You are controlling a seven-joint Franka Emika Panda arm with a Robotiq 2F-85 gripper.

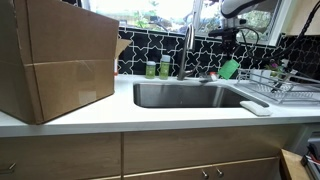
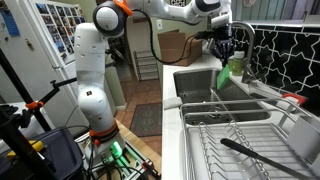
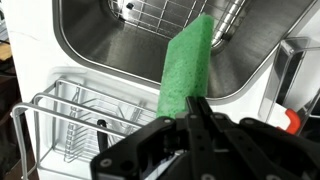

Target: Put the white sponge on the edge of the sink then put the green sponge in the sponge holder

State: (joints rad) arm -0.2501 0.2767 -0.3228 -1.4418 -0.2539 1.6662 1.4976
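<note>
cardboard box [image 1: 55, 60] — cut by top and left edges | dish rack [image 1: 290, 87] — runs off right edge | green sponge [image 3: 187, 60] upper end hidden behind tool [image 3: 192, 115]

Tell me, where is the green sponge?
In both exterior views the green sponge hangs in the gripper, over the sink, at the end nearest the dish rack.

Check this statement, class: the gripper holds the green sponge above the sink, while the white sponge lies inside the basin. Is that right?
Not quite. The white sponge lies on the front edge of the sink, not inside the basin, as an exterior view shows. The rest holds: the gripper holds the green sponge above the sink.
</note>
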